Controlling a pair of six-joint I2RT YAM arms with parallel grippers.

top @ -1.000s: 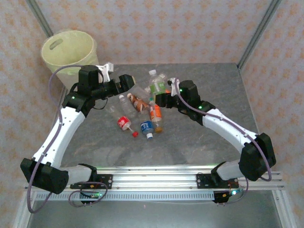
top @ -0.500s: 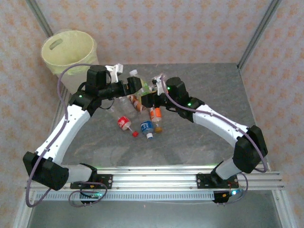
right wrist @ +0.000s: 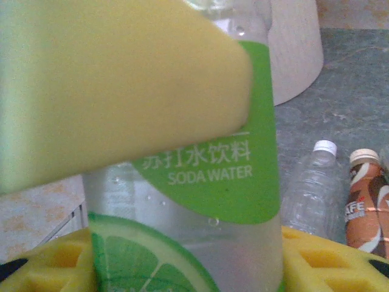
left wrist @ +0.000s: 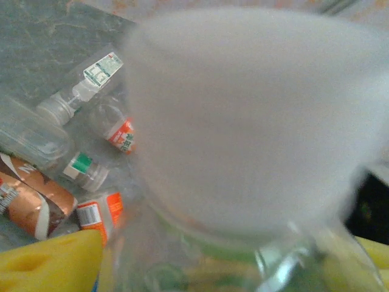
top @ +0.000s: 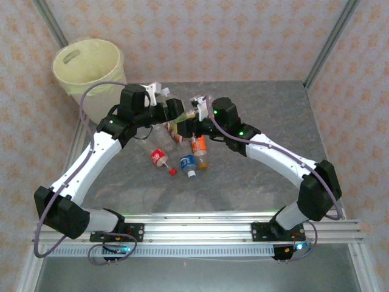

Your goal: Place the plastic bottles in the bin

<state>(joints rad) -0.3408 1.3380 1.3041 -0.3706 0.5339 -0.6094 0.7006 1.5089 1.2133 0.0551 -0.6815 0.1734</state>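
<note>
Soda water bottle [right wrist: 200, 182], green-labelled, sits clamped in your right gripper [top: 196, 117] above the pile [top: 182, 155], well apart from the bin [top: 91, 61]; whether your left gripper [top: 177, 111] grips it I cannot tell, so releasing early could drop it.

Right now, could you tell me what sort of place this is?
Probably a robot test cell: two arms bolted to a rail, a grey table strewn with bottles, patterned screens around it.

grey table [top: 276, 106] | pink patterned walls [top: 243, 36] | metal rail [top: 200, 220], near edge
</note>
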